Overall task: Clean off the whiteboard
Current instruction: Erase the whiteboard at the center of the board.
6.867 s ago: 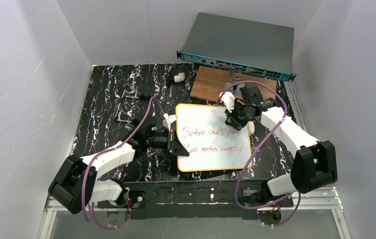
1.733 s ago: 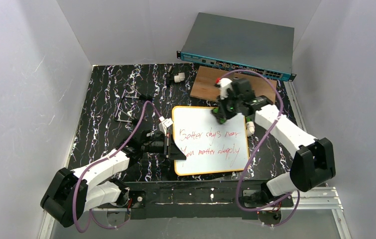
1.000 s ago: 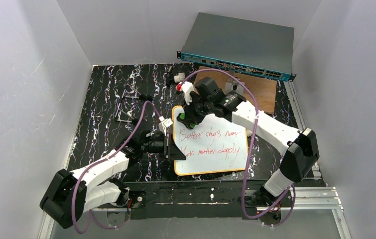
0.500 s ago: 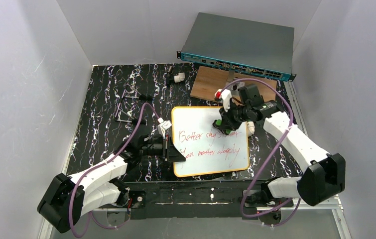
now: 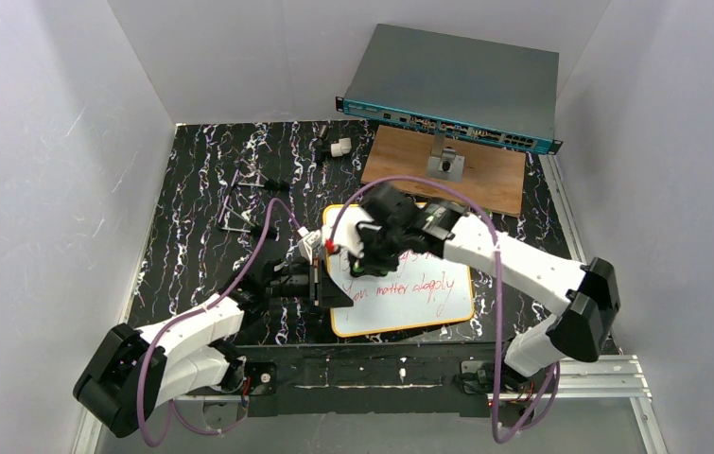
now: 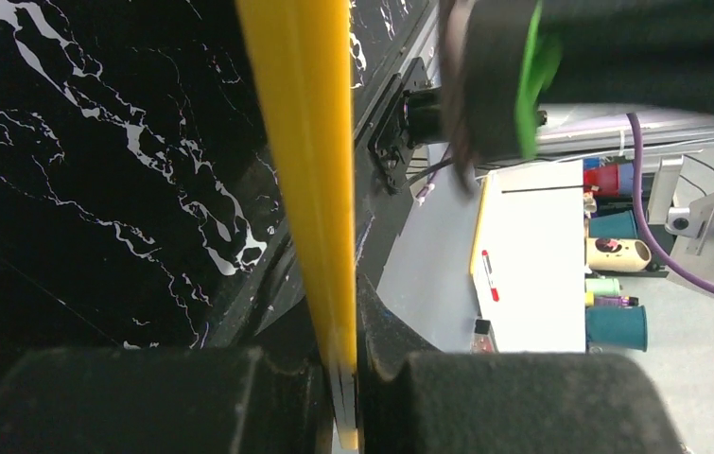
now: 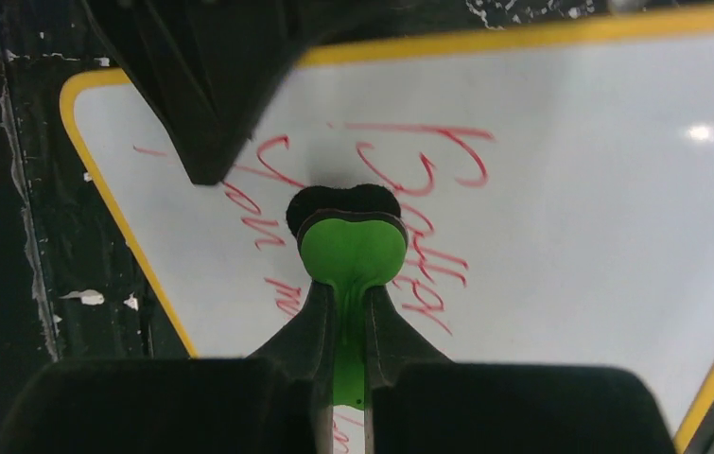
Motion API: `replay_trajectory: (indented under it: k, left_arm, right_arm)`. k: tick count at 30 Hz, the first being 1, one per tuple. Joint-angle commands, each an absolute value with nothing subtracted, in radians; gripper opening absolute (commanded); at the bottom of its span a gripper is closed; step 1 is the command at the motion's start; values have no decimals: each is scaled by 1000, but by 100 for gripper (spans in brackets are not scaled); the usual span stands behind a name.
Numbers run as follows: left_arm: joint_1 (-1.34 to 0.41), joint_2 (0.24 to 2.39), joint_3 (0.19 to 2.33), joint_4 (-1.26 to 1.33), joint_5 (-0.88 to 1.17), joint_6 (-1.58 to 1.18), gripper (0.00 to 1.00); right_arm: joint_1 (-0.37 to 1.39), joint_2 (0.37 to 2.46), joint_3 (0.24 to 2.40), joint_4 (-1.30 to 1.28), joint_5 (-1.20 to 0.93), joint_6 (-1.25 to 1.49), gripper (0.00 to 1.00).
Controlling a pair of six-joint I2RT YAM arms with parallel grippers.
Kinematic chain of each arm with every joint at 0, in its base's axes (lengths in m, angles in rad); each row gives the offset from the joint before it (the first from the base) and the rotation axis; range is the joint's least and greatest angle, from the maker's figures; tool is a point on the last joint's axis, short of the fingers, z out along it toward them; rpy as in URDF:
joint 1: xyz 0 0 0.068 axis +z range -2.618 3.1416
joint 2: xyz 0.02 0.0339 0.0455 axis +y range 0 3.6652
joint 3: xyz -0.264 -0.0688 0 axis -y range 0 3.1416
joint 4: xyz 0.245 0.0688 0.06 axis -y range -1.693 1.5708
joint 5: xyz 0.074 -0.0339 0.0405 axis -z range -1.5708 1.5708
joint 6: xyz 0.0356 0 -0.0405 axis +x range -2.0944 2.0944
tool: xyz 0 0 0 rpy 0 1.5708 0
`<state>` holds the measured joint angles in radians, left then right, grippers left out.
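Top external view showed the whiteboard [image 5: 409, 312] held up at its left side over the dark marbled table [image 5: 201, 189], near the arms' bases, with red writing [image 7: 428, 180] across it. The left gripper [image 6: 341, 378] was clamped on its yellow left rim. The right gripper [image 7: 351, 307] was closed round a green eraser [image 7: 351, 248], its pad on the board's left part. The board looked thin, light, stiff and slick, likely to slide under wiping, so the rim seemed the best place to hold it.

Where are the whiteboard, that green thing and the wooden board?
whiteboard [image 5: 400, 312]: top view, blank white area near front edge.
green eraser [image 7: 351, 251]: right wrist view, its rounded head.
wooden board [image 5: 495, 180]: top view, bare right part.
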<state>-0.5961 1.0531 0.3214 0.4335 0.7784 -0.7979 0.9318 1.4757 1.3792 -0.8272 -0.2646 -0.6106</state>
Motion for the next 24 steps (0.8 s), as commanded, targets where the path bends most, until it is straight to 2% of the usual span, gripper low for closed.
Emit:
replay_trajectory:
  k: [1, 18, 24]
  left_arm:
    - [-597, 1039, 371, 487, 745, -780, 0]
    - [-601, 1045, 373, 477, 740, -772, 0]
    - [-601, 1040, 368, 485, 741, -767, 0]
  right_arm:
    - [1049, 1517, 1440, -768, -10, -600, 1]
    - [1170, 1606, 1434, -600, 246, -509, 1]
    - [1180, 1547, 1372, -709, 55, -616, 1]
